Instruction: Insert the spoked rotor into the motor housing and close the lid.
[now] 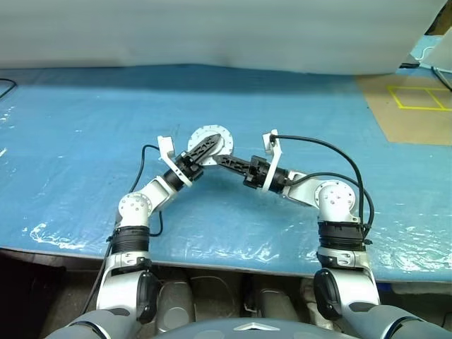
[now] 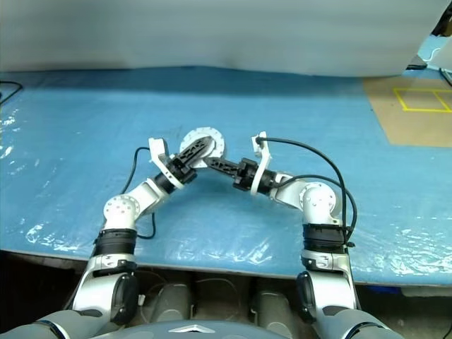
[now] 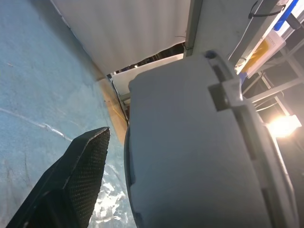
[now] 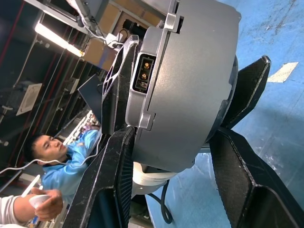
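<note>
The motor housing point(image 1: 210, 142) is up off the blue surface point(image 1: 85, 141), right in the middle where your two arms meet. Your right pincer point(image 1: 224, 159) comes in from the right and is clamped on it: in the right wrist view you can see both black fingers point(image 4: 114, 175) pressed against opposite sides of the grey body point(image 4: 190, 85), flange and connector showing on one edge. Your left pincer point(image 1: 205, 148) reaches in from the left with its fingers spread wide, right up against the same part. In the left wrist view the housing's smooth grey side point(image 3: 190, 152) sits just beside one finger point(image 3: 80, 171), but you can't tell whether it's touching. There's a person in a blue top point(image 4: 71, 166) in the background.
</note>
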Controlling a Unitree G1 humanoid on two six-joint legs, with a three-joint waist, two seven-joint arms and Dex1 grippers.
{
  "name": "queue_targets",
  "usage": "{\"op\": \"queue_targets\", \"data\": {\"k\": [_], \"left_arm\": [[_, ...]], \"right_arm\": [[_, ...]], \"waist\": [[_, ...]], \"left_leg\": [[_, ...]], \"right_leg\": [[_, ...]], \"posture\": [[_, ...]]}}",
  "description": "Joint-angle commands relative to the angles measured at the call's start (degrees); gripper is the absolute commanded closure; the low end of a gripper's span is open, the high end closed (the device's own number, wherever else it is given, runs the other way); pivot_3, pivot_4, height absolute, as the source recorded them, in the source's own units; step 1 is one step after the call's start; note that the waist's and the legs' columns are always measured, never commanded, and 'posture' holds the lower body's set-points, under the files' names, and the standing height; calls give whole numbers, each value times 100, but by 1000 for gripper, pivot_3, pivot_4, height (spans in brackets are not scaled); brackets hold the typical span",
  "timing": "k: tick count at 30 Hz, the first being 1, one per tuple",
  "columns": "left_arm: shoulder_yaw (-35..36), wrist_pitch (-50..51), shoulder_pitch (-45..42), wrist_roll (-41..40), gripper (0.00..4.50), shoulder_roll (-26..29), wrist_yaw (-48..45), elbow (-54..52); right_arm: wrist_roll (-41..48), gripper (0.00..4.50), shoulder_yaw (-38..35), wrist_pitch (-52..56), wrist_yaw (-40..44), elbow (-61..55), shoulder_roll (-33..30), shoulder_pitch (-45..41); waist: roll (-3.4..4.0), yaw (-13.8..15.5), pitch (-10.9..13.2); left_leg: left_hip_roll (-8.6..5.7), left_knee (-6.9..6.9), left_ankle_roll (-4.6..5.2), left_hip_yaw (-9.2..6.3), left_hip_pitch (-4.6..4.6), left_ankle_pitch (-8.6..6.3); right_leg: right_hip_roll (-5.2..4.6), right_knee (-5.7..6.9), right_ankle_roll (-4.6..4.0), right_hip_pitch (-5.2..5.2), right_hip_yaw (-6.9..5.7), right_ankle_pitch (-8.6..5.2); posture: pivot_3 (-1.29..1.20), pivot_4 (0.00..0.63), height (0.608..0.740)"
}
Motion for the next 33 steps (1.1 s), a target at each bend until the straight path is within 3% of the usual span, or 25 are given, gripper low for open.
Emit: {"op": "queue_targets", "data": {"k": [1,4,7,9,31,33], "left_arm": [[11,-170,33,200,29,5,90,24],[16,-289,82,289,638,-27,129,18],[12,-303,107,283,1518,-32,97,-50],[-11,-229,105,229,1789,-25,69,-127],[-3,35,48,94,1849,41,216,-300],[92,112,6,-26,1849,94,238,-309]], "right_arm": [[336,2480,-23,-116,182,-321,125,-186],[341,2480,-15,-127,153,-328,142,-176],[326,2480,-31,-149,129,-273,153,-196],[313,2480,-33,-163,128,-244,153,-210],[-91,2480,173,-562,112,-193,189,-234],[-133,1931,152,-665,105,-140,233,-249]], "waist": [[0,6,0],[0,8,0],[0,2,0],[0,5,0],[0,9,0],[0,9,0]], "left_leg": [[0,0,0,0,0,0],[-2,0,0,0,-1,0],[-2,0,0,1,0,0],[-2,1,0,2,1,0],[-8,5,2,4,1,1],[-8,5,2,4,1,1]], "right_leg": [[0,0,0,0,0,0],[-2,1,0,0,0,0],[-3,3,-1,0,1,0],[-4,6,-1,0,1,0],[-14,10,-1,0,2,0],[-13,11,-1,0,2,0]], "posture": [[0,150,740],[0,150,740],[0,150,740],[0,150,740],[0,150,740],[0,150,740]]}}
